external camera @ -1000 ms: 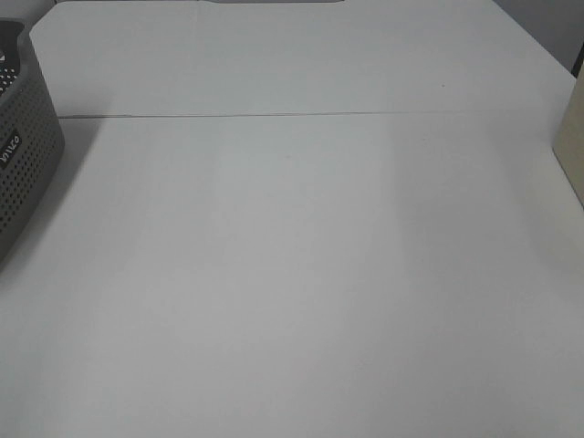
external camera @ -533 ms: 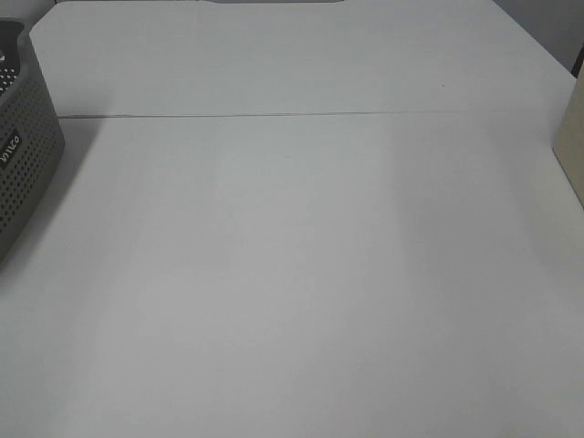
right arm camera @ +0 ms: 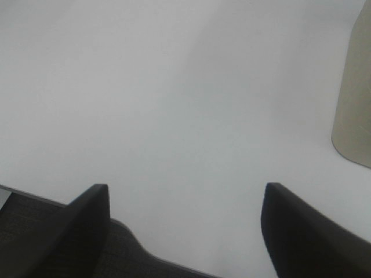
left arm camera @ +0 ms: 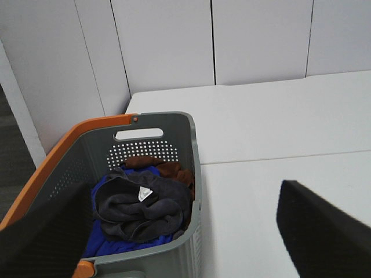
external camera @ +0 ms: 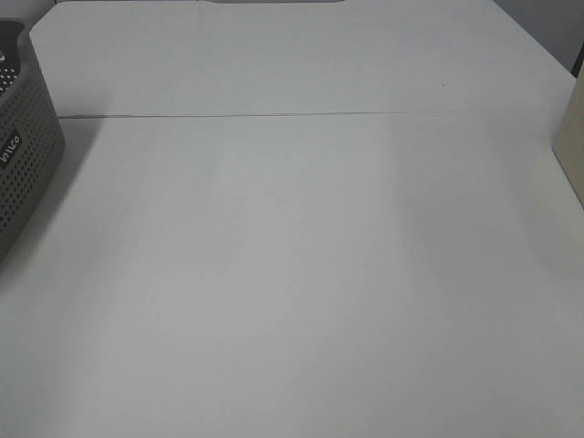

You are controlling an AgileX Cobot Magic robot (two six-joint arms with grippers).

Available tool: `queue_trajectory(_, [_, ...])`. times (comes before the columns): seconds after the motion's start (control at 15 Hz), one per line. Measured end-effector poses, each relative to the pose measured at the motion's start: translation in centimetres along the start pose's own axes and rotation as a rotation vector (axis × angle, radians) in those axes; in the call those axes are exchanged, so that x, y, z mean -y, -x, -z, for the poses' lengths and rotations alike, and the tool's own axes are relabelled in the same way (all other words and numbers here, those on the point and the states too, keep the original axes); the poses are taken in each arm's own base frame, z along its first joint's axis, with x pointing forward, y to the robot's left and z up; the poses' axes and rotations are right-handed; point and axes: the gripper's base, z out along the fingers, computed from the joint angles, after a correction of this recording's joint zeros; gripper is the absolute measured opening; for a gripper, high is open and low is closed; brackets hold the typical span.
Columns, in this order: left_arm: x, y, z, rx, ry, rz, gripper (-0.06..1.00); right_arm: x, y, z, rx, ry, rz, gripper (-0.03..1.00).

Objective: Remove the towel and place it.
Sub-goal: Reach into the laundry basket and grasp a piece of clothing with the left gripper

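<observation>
Dark crumpled terry towel (left arm camera: pixel 138 207) lies in grey perforated basket (left arm camera: pixel 194 152); left gripper (left arm camera: pixel 185 192) and right gripper (right arm camera: pixel 184 188) gape wide, empty

Soft, diffuse light leaves the white surface (external camera: pixel 301 274) pale, hazy and low in contrast, with faint broad shading. At its left edge the basket (external camera: pixel 23 155) throws a weak shadow. In both wrist views the near fingers (left arm camera: pixel 319 231) are dark, blurred silhouettes.

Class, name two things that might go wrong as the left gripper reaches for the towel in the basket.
The towel lies bunched on the blue cloth, beside the brown cloth; the open left gripper might pinch those too.
Lifted, the towel may drag on the basket rim and shift it.
</observation>
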Motion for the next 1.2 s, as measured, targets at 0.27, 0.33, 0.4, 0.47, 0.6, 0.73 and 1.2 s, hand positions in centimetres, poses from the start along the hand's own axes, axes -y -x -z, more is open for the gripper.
queue_trajectory(0.27, [-1.0,1.9,-3.9,-0.107,0.105,0.083,0.81,0.0,0.0,0.0,0.000,0.000,0.000,0.71])
queue_trajectory(0.33, [-1.2,2.2,-4.9,-0.126,0.141,0.120,0.81,0.0,0.0,0.0,0.000,0.000,0.000,0.71])
queue_trajectory(0.4, [-1.5,2.3,-5.8,-0.143,0.169,0.144,0.81,0.0,0.0,0.0,0.000,0.000,0.000,0.71])
queue_trajectory(0.47, [-1.7,2.4,-6.7,-0.160,0.197,0.164,0.81,0.0,0.0,0.0,0.000,0.000,0.000,0.71])
queue_trajectory(0.6, [-1.9,2.2,-8.5,-0.198,0.241,0.234,0.81,0.0,0.0,0.0,0.000,0.000,0.000,0.71])
queue_trajectory(0.73, [-2.0,1.6,-10.4,-0.238,0.284,0.319,0.81,0.0,0.0,0.0,0.000,0.000,0.000,0.71])
queue_trajectory(1.2, [-2.5,-0.3,-16.6,-0.229,0.382,0.560,0.81,0.0,0.0,0.0,0.000,0.000,-0.001,0.71])
